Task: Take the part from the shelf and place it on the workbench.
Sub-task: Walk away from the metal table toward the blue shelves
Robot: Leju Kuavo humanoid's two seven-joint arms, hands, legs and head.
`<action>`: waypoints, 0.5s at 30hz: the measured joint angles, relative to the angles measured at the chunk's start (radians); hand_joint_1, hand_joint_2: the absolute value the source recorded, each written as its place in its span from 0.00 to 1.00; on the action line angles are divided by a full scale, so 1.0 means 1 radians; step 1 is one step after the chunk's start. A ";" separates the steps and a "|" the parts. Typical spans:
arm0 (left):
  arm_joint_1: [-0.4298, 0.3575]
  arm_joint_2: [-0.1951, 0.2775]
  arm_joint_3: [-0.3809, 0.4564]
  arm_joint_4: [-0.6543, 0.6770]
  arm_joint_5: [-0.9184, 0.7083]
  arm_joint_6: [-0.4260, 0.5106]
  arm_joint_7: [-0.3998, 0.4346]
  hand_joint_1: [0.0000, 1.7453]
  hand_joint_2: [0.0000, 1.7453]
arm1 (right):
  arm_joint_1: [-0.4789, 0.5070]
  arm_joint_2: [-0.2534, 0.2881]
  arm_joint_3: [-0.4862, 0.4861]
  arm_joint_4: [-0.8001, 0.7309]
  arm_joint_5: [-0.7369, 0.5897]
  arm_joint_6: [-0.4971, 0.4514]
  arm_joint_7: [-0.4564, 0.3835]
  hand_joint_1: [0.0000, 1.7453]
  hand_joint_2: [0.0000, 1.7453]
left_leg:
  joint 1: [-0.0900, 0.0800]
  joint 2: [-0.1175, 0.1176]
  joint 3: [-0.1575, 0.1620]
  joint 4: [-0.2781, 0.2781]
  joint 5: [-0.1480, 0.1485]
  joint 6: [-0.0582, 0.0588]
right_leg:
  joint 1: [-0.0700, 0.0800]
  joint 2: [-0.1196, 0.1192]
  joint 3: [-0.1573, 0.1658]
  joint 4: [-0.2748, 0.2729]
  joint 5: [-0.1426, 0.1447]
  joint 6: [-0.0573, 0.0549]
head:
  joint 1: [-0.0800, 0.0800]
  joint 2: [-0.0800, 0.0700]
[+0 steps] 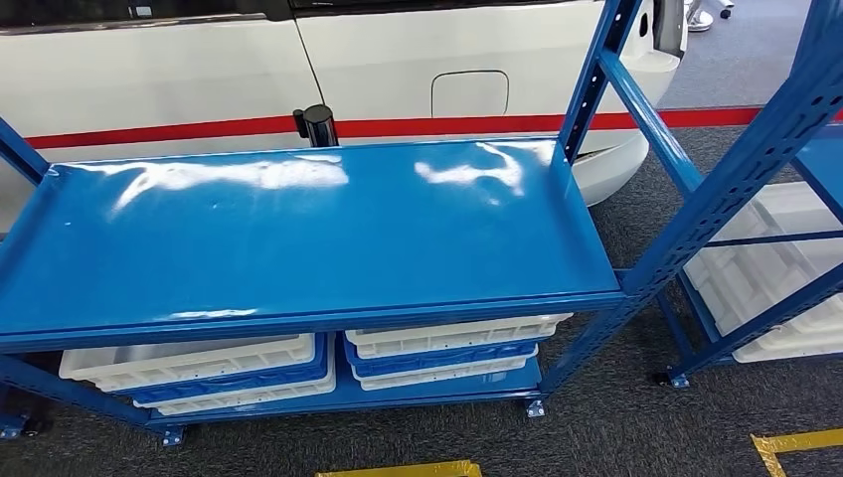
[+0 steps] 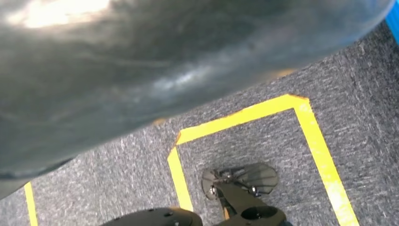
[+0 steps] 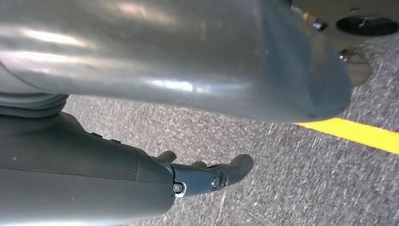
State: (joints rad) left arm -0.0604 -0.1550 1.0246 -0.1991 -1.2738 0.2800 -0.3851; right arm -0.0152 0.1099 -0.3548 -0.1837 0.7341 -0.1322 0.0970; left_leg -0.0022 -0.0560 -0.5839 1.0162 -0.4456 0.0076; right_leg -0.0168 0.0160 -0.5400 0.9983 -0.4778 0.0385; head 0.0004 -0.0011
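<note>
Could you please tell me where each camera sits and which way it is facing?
Head view: high on the body, facing forward and down onto the blue shelf, white trays beneath, a white vehicle behind.
Left wrist view: on the hanging left arm, facing down at the grey carpet and yellow tape, past a blurred grey surface.
Right wrist view: behind the right hand, empty with fingers extended, facing down beside a silver shell.
Shared: all three show grey carpet and yellow tape.

I see my right hand (image 3: 207, 176) hanging empty above speckled grey carpet floor (image 3: 263, 146), dark fingers loosely extended, near a yellow tape line (image 3: 357, 133).
</note>
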 joint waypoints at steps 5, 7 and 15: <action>0.002 0.002 0.000 0.000 0.000 0.001 0.000 0.00 0.00 | 0.002 0.000 0.000 0.000 0.004 0.001 0.000 0.00 0.00 | 0.010 0.039 -0.090 0.206 -0.118 -0.024 | -0.011 -0.027 0.013 -0.006 0.006 -0.023 | -0.010 0.000; 0.003 0.002 0.000 0.000 0.000 0.001 0.000 0.00 0.00 | 0.002 0.000 0.000 0.000 0.005 0.001 0.000 0.00 0.00 | 0.017 0.046 -0.128 0.284 -0.138 -0.033 | -0.011 -0.037 0.014 -0.005 0.005 -0.024 | -0.010 0.000; 0.000 0.000 0.000 0.000 0.000 0.003 0.001 0.00 0.00 | 0.001 0.001 0.000 0.000 0.006 0.002 0.000 0.00 0.00 | 0.025 0.074 -0.003 0.021 -0.020 -0.022 | -0.009 -0.067 0.021 0.000 -0.014 0.019 | -0.007 0.000</action>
State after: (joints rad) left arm -0.0608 -0.1547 1.0251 -0.1987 -1.2739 0.2828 -0.3839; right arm -0.0140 0.1107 -0.3548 -0.1839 0.7396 -0.1301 0.0973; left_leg 0.0226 0.0184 -0.5864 1.0376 -0.4653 -0.0147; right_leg -0.0254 -0.0511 -0.5189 0.9984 -0.4920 0.0576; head -0.0066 -0.0014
